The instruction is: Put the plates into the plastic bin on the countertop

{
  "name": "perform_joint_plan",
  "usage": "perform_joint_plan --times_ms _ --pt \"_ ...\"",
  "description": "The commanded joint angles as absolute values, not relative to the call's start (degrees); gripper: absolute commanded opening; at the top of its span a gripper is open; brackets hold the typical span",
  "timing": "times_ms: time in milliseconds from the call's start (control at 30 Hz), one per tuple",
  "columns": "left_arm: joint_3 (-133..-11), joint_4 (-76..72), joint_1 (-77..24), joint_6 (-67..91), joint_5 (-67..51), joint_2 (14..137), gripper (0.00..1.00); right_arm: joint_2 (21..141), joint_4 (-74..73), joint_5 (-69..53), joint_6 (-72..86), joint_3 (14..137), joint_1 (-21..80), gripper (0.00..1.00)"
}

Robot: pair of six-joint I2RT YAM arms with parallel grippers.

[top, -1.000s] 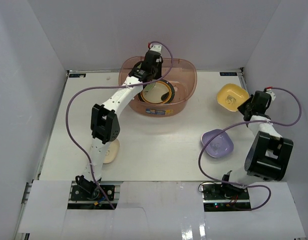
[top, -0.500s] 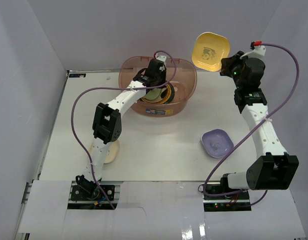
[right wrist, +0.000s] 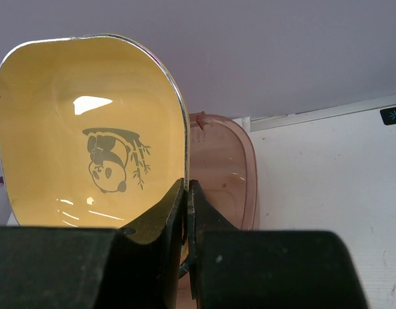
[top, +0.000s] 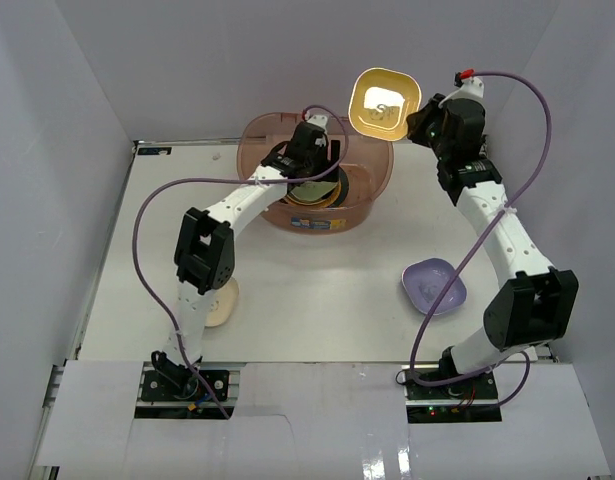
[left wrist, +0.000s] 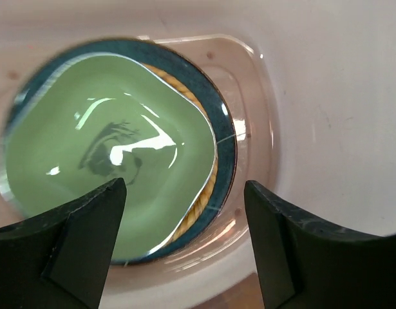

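My left gripper (top: 309, 160) hangs open inside the plastic bin (top: 372, 190), just above a stack of plates (top: 322, 190). In the left wrist view a green plate (left wrist: 101, 148) lies on top of an orange woven-look plate (left wrist: 204, 193) and a teal one (left wrist: 225, 148), and nothing sits between my fingers (left wrist: 183, 193). My right gripper (top: 419, 122) is shut on the rim of a yellow plate (top: 385, 103), held on edge in the air above the bin's right end. In the right wrist view the gripper (right wrist: 187, 187) pinches the yellow panda plate (right wrist: 88, 129) with the bin (right wrist: 230, 174) behind.
A lavender plate (top: 435, 286) lies on the countertop (top: 317, 280) at the right, near my right arm's lower links. A cream plate (top: 222, 302) sits at the left front, partly hidden by my left arm. White walls close in the back and both sides.
My left gripper has opened, leaving the green plate on the stack in the bin. My right arm lifted the yellow plate off the table and swung it left toward the bin.
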State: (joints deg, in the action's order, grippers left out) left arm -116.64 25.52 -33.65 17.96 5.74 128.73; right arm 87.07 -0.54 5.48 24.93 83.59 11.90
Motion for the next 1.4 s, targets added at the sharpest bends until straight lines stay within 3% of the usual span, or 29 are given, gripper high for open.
perform_joint_plan --times_ms 0,300,533,633,867,967,1000,1167,1367 --pt "-114.19 22.85 -33.57 17.23 11.15 113.93 0.85 89.55 1.5 8.79 25.31 88.76 13.7 0.08" --pt "-78.81 21.7 -31.3 22.48 24.34 82.12 0.88 102.73 -0.26 7.12 24.61 95.53 21.26 0.08" --pt "-58.48 42.31 -18.31 36.26 23.12 57.7 0.75 114.42 -5.8 5.8 23.03 102.04 26.45 0.08" --pt "-53.53 52.59 -17.05 43.65 24.17 52.83 0.75 116.36 -6.94 6.15 22.85 102.57 27.51 0.08" --pt "-52.64 67.57 -16.96 60.36 19.26 50.36 0.87 119.53 -8.96 7.03 22.68 102.21 27.69 0.1" --pt "-53.26 73.9 -16.96 63.1 17.06 53.87 0.87 120.06 -9.32 7.56 22.41 102.04 27.69 0.28" --pt "-53.0 74.96 -16.96 64.32 15.22 55.88 0.87 119.97 -9.14 7.38 22.41 101.87 27.69 0.44" --pt "-44.94 76.56 -16.96 66.7 9.15 57.4 0.88 116.11 -8.88 4.57 20.4 101.86 27.69 0.73" --pt "-43.68 75.06 -16.96 69.26 9.58 54.23 0.83 103.03 -8.61 3.25 14.69 97.48 27.69 0.74"
